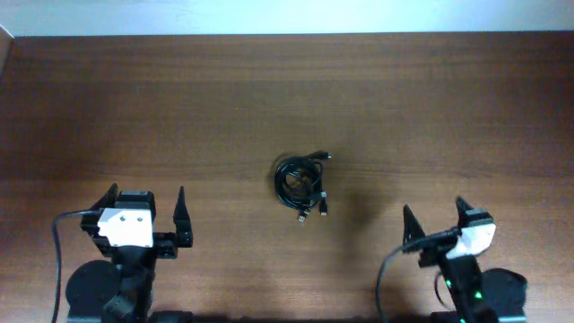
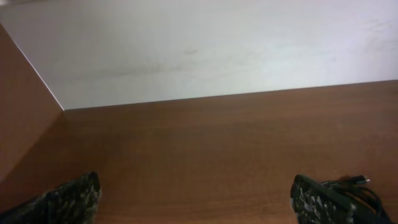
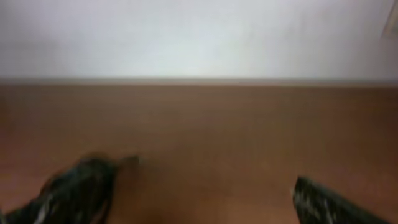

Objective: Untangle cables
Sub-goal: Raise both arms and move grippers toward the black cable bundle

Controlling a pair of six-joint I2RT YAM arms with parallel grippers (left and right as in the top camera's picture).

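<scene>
The cables [image 1: 301,182] lie as one coiled bundle of thin black cords near the middle of the wooden table [image 1: 287,99], with small plugs sticking out at its top right and bottom. My left gripper [image 1: 145,205] is open and empty at the front left, well apart from the bundle. My right gripper [image 1: 434,215] is open and empty at the front right. In the left wrist view the bundle's edge [image 2: 357,186] shows behind the right finger, with the gripper [image 2: 196,198] open. The right wrist view is blurred; its gripper [image 3: 202,193] is open.
A pale wall [image 2: 205,50] runs along the far edge of the table. A side panel [image 2: 22,118] stands at the left in the left wrist view. The arm bases sit at the front edge, each with a thick black cable [image 1: 57,260].
</scene>
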